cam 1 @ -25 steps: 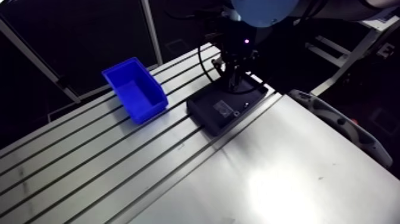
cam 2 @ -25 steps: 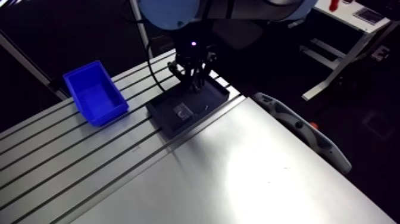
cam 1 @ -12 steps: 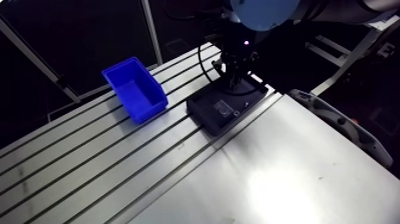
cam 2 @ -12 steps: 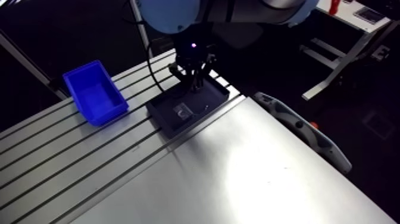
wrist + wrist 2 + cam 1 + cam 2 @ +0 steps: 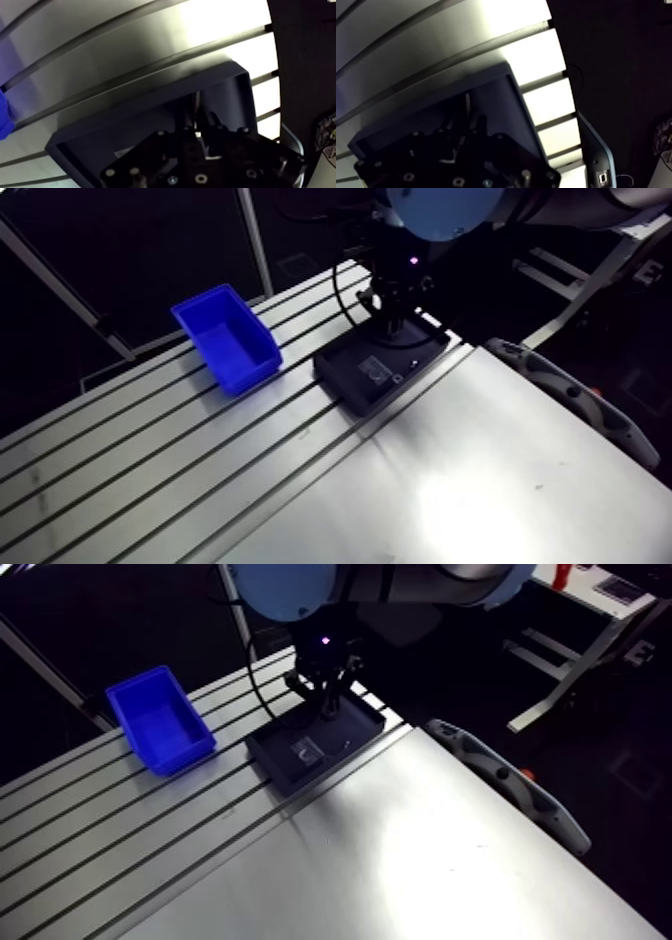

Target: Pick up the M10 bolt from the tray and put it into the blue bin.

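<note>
A dark tray (image 5: 338, 391) sits on the slotted table, and a blue bin (image 5: 228, 338) stands open to its left. My gripper (image 5: 390, 320) hangs over the tray's far end. In the wrist view the fingers (image 5: 212, 124) stand close together over the tray floor (image 5: 125, 130). A thin bright shank, which looks like the M10 bolt (image 5: 196, 101), is pinched between them and sticks out ahead of the tips. The bolt's head is hidden by the gripper body.
A pale label (image 5: 375, 370) and a small part (image 5: 397, 378) lie in the tray. A grey curved casing (image 5: 570, 393) lies along the table's right edge. A smooth metal plate (image 5: 480, 488) covers the near right of the table. The bin's corner (image 5: 2, 117) shows beside the gripper.
The gripper is still over the far end of the tray. The tray and the bin have stayed where they were.
</note>
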{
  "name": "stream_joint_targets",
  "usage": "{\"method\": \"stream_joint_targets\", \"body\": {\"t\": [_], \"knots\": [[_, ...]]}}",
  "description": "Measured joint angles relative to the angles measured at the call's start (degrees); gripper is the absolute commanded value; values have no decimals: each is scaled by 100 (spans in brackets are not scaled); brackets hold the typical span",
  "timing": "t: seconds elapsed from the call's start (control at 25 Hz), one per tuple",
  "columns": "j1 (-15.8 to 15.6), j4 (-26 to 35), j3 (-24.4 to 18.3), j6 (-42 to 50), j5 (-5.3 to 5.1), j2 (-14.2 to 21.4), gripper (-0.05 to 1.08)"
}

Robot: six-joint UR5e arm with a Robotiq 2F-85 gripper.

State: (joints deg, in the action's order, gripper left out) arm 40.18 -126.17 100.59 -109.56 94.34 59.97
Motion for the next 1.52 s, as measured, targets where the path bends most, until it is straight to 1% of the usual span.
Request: {"method": "stream_joint_targets", "body": {"t": [0.36,0.72,0.8,0.88,1.0,1.12,1.4,1.52], "knots": [[-3,-2,12,-2,1,3,85],[-9,2,35,-24,2,33,99],[-7,3,26,-32,11,57,102],[-4,9,20,-38,50,80,104],[-1,33,7,-41,106,129,105],[0,117,-8,-43,134,199,105],[-20,327,-78,-44,140,371,105],[-95,412,-139,-56,127,430,105]]}}
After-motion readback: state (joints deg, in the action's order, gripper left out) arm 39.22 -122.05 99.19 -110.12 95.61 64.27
